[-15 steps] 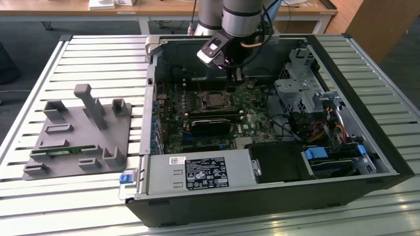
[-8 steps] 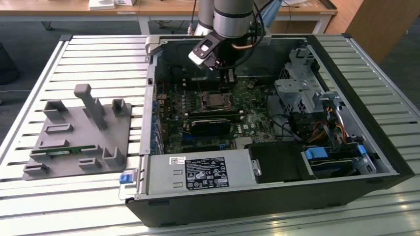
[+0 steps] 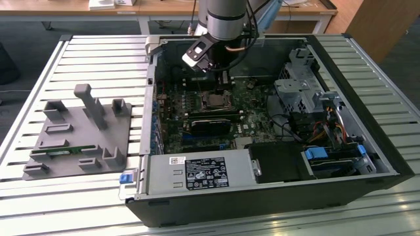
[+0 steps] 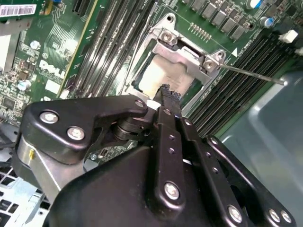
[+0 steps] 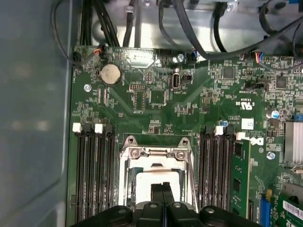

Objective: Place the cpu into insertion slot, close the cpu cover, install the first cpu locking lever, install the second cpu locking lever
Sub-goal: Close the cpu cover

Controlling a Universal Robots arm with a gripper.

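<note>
Second wrist view, item one: gripper (image 4: 165,92), its two fingers pressed together with nothing between them, tip over or on the cpu (image 4: 158,75); whether they touch cannot be told. The cpu shows a dull silver top and lies flat inside the insertion slot (image 3: 215,100) on the green board, about a third of the way along the computer case (image 3: 262,204) from the exterior view's left. Judged light, stiff and slick on top, with a delicate underside; best taken by two opposite edges and kept square. Item two: cpu cover (image 4: 183,55), a thin silver frame hinged between two screws. It appears to lie down around the chip, with the metal top showing through its window. Judged springy sheet, best pushed near its free edge. Item three: locking lever (image 4: 251,74), a thin steel rod standing out from the socket over the memory slots (image 4: 236,99), seemingly unlatched. Surroundings, first wrist view: long black slots flank the socket on both sides, an upright memory module (image 5: 239,175) stands beside one bank, and a coin cell (image 5: 110,74) and cables (image 5: 189,28) lie well apart. Exterior view: a grey fixture (image 3: 78,132) sits beside the case on the exterior view's left. The flanking slots and the raised rod crowd the approach.
</note>
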